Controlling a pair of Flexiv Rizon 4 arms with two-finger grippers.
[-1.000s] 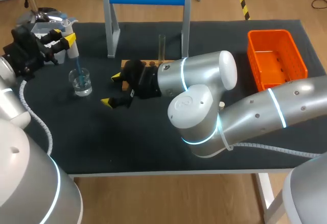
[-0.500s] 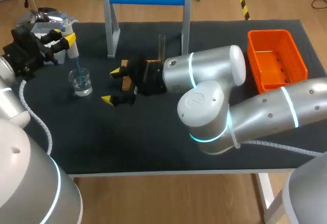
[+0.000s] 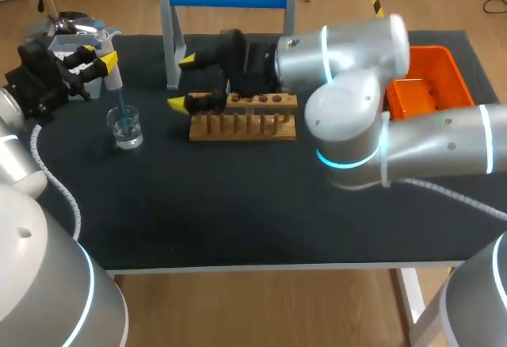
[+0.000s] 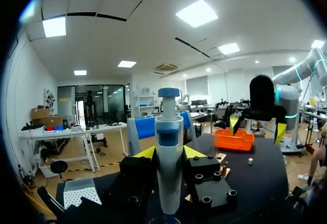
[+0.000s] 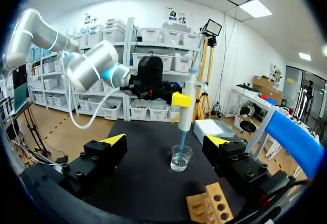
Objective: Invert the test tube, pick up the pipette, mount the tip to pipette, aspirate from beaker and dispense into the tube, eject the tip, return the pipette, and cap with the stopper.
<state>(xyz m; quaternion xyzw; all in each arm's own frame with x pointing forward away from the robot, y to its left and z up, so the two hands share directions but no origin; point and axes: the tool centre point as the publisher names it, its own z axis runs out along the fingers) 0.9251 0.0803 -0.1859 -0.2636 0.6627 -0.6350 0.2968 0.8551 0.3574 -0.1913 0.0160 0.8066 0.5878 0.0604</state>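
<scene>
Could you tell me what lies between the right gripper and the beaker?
Nothing but bare mat; the right wrist view shows the right gripper facing the beaker.

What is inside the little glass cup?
The pipette dips its blue tip into the beaker, which seems to hold clear liquid at the bottom. The glass blurs the tip's very end.

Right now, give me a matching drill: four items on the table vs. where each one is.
1. white-and-blue plastic pipette
2. clear glass beaker
3. orange plastic basket
4. wooden test tube rack

A. in the middle, next to the open right end effector
B. gripped by the left end effector
C. far right
D. the pipette dips into it

Pairs: 1-B, 2-D, 3-C, 4-A
</scene>
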